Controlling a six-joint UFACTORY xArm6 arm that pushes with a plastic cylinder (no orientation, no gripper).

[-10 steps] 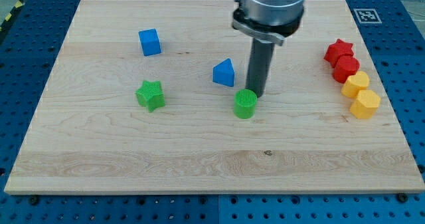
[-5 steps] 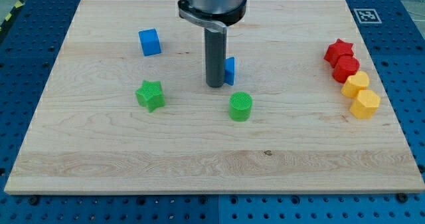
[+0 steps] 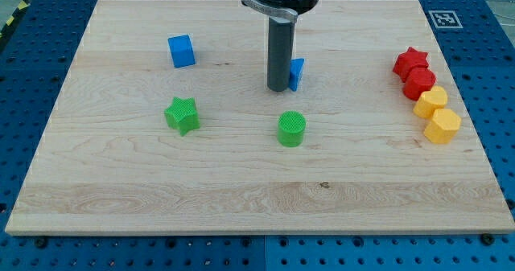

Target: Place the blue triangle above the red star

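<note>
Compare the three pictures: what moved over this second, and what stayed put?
My tip swung from the blue triangle's right side round to its left, then pushed it toward the view's right and slightly up. The green cylinder shifted slightly left. Every other block stayed put.

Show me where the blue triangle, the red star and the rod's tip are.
blue triangle [image 3: 298, 74], camera view, on its visible right part beside the rod.
red star [image 3: 410, 61], camera view, on its top face.
my tip [image 3: 278, 88], camera view, at the rod's lower end.

Robotics lab bench, wooden board [image 3: 241, 199] on blue perforated table [image 3: 499, 78], fiducial marker [image 3: 443, 18]
</note>
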